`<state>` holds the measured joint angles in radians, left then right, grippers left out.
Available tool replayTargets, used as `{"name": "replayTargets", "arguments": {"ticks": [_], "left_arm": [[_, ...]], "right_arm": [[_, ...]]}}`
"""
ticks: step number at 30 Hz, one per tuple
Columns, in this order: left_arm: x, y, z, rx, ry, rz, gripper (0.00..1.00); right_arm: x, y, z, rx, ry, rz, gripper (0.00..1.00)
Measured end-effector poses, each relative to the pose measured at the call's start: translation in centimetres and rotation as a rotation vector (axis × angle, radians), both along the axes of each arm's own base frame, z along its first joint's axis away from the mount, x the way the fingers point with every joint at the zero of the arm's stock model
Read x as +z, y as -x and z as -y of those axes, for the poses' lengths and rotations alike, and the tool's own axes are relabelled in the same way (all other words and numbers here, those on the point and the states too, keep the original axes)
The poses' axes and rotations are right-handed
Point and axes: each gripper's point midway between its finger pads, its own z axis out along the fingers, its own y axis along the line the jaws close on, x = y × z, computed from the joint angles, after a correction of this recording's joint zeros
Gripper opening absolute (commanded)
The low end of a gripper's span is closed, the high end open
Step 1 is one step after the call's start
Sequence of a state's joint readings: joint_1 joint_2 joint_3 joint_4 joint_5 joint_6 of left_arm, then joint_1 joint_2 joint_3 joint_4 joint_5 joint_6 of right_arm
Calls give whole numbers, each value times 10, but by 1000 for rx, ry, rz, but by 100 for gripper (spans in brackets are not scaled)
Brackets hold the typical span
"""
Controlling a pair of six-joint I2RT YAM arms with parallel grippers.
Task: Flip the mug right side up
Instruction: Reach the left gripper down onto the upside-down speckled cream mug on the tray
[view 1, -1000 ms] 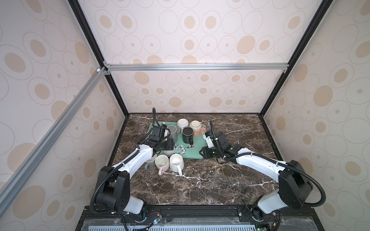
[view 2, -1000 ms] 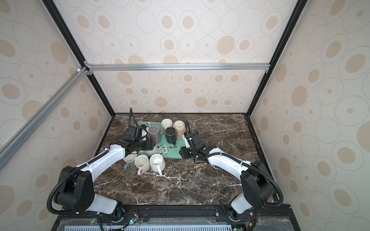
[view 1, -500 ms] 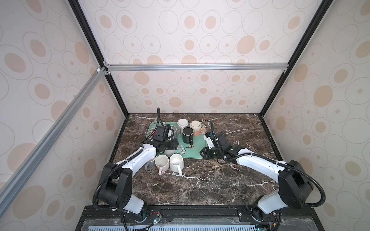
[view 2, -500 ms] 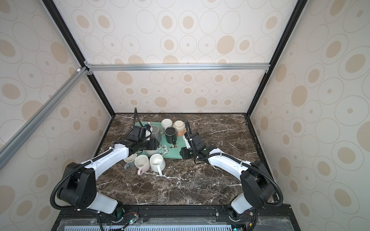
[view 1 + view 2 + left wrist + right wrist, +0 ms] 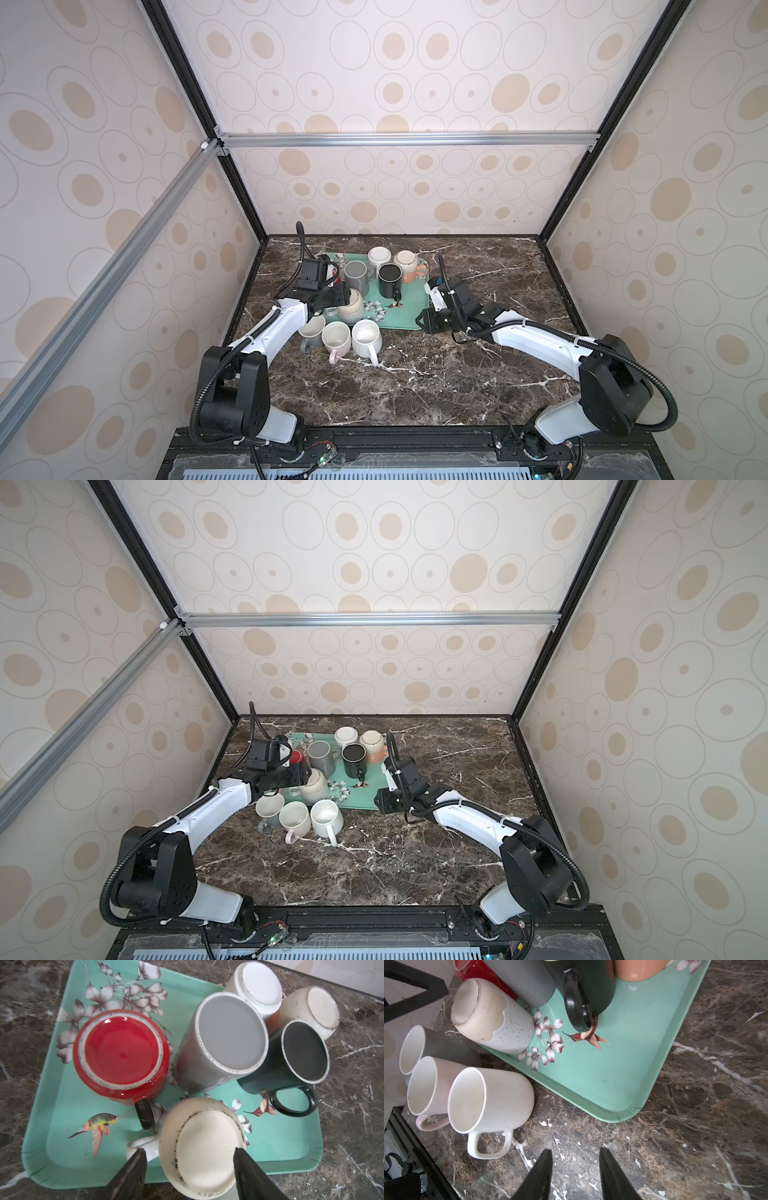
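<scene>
A cream, speckled mug (image 5: 352, 306) (image 5: 314, 785) stands upside down at the near left of the green tray (image 5: 401, 322). My left gripper (image 5: 340, 297) is over it, open. In the left wrist view its fingers (image 5: 242, 1159) straddle the mug's (image 5: 207, 1147) base. One finger is over the side, while the other is over the handle, off the body. My right gripper (image 5: 422, 322) is low at the tray's near right corner. It is open and empty over bare marble (image 5: 574, 1150).
Also upside down on the tray (image 5: 62, 1105) are a red mug (image 5: 121, 1053), a grey mug (image 5: 230, 1036), a black mug (image 5: 303, 1053), a white mug (image 5: 259, 982) and a cream-and-orange mug (image 5: 320, 1005). Three upright mugs (image 5: 336, 338) stand on the table before the tray.
The left wrist has shifted a little over the tray's left side, staying by the cream mug. The right arm has not moved.
</scene>
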<state>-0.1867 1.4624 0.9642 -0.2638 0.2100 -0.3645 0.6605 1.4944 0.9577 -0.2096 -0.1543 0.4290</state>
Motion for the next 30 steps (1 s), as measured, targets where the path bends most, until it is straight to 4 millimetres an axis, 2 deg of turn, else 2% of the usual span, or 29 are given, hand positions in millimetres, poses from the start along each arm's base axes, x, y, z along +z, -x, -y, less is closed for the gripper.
{"name": "replayTargets", "arguments": {"ticks": [4, 12, 19, 25, 27, 30], "left_arm": [[-10, 6, 10, -22, 63, -21, 62], [-10, 9, 33, -51, 165, -13, 60], [-6, 17, 81, -130, 233, -2, 59], [-15, 25, 129, -223, 245, -33, 61], [-14, 23, 138, -243, 232, -31, 62], [-5, 15, 137, -262, 166, 1, 64]], "right_arm": [[1, 0, 0, 0, -2, 2, 41], [-1, 1, 1, 0, 0, -1, 41], [-1, 1, 1, 0, 1, -1, 41], [1, 1, 1, -1, -1, 2, 41], [3, 2, 2, -2, -3, 6, 41], [7, 3, 4, -6, -4, 16, 41]]}}
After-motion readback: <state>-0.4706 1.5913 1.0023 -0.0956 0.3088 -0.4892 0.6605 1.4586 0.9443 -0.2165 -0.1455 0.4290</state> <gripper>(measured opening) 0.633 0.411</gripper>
